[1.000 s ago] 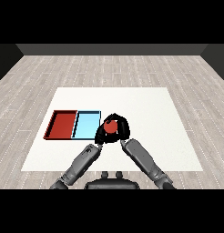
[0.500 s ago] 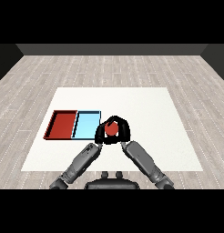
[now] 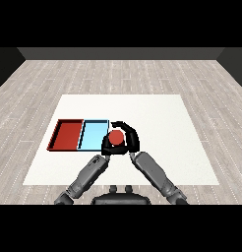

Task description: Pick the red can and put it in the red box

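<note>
Right hand is curling round the red can; left hand too. It's looking light, rigid, smooth-sided, best gripped mid-body.

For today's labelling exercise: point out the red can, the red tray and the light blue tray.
red can (image 3: 116,137): head view, on its top face.
red tray (image 3: 68,134): head view, on its bare floor.
light blue tray (image 3: 92,134): head view, on its bare floor.

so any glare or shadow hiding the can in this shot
Head view: lighting is flat and even, no glare on the white table. The red can shows clearly by colour; only the black hands curled round it hide its sides. The red tray and blue tray are evenly lit.
</note>
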